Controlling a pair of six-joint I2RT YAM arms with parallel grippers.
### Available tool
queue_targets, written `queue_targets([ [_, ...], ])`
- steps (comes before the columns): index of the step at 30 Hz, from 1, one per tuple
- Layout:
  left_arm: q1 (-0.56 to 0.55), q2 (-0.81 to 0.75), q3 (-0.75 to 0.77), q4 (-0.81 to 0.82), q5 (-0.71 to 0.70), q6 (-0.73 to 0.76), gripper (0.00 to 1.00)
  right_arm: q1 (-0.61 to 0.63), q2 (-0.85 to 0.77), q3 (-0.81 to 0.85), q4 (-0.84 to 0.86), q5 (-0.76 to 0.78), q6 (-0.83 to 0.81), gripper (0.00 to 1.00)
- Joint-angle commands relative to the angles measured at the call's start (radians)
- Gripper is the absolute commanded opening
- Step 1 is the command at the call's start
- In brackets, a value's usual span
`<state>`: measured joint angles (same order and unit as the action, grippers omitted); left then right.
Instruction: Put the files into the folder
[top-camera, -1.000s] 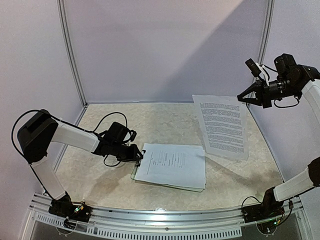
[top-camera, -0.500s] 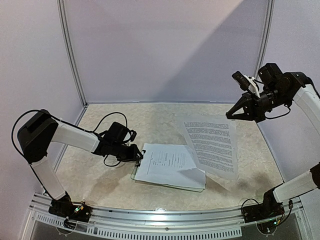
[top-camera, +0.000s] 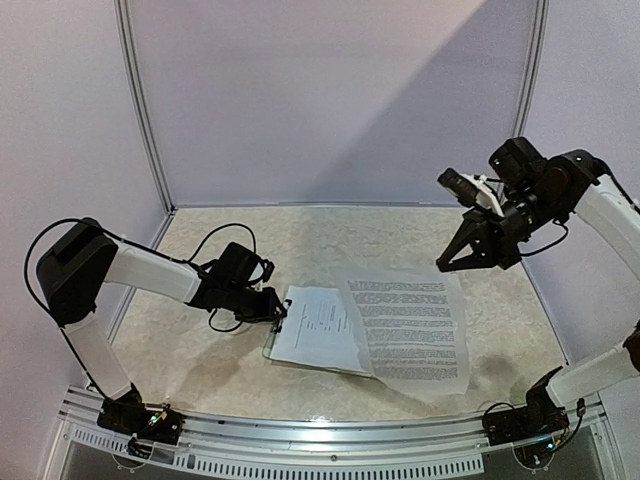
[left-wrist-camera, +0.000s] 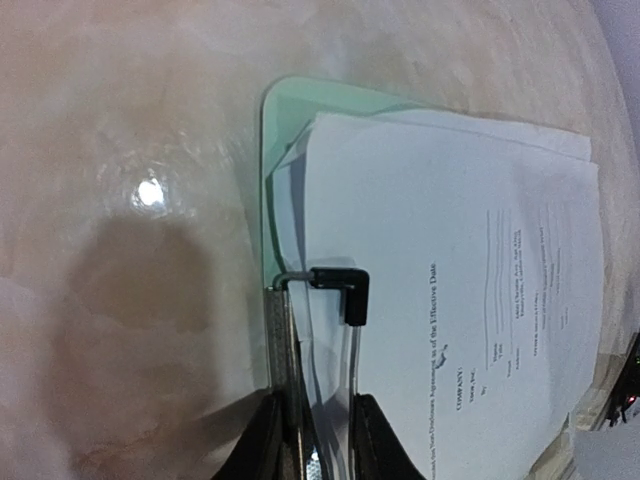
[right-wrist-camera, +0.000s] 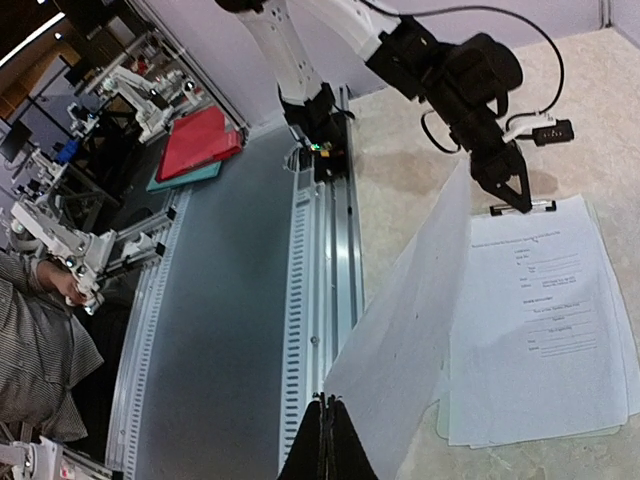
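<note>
The folder (left-wrist-camera: 288, 112), pale mint green, lies flat on the table with a stack of printed files (top-camera: 312, 325) on it. My left gripper (top-camera: 273, 308) is shut on the folder's black-tipped metal clip (left-wrist-camera: 340, 285) at the stack's left short edge, and the clip bar stands raised off the paper. My right gripper (top-camera: 441, 266) is shut on the top edge of one printed sheet (top-camera: 410, 335). That sheet slants down over the right half of the stack. In the right wrist view the sheet (right-wrist-camera: 410, 320) runs from my right gripper (right-wrist-camera: 325, 402) toward the stack (right-wrist-camera: 545, 320).
An aluminium rail (top-camera: 330, 440) runs along the near table edge between the arm bases. Pale walls with metal posts (top-camera: 140, 110) close in the back and sides. A black cable (top-camera: 215, 240) loops by the left wrist. Past the rail are red folders (right-wrist-camera: 200, 145) and other rigs.
My right gripper has moved left and down with the sheet. The sheet swung from hanging at the right side to slanting over the stack. The left gripper has stayed on the clip.
</note>
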<state>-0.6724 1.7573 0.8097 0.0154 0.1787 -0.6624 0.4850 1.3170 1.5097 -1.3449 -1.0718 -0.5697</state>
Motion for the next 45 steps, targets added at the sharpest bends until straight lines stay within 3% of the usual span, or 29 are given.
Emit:
queue_targets([
  [1, -0.010, 0.059, -0.012, -0.123, -0.038, -0.008, 0.00, 0.032, 0.146, 0.091, -0.082, 0.248, -0.090, 0.00],
  [8, -0.015, 0.053, -0.021, -0.106, -0.024, -0.010, 0.00, 0.032, 0.484, 0.320, 0.006, 0.452, -0.089, 0.00],
  [20, -0.016, 0.047, -0.047, -0.089, -0.011, -0.008, 0.00, 0.194, 0.800, 0.412, 0.328, 0.668, -0.037, 0.00],
  [30, -0.019, 0.036, -0.053, -0.085, -0.006, -0.009, 0.00, 0.350, 0.935, 0.487, 0.428, 0.738, -0.051, 0.00],
  [45, -0.019, 0.003, -0.085, -0.063, -0.001, -0.022, 0.00, 0.358, 1.006, 0.487, 0.676, 0.799, 0.141, 0.01],
])
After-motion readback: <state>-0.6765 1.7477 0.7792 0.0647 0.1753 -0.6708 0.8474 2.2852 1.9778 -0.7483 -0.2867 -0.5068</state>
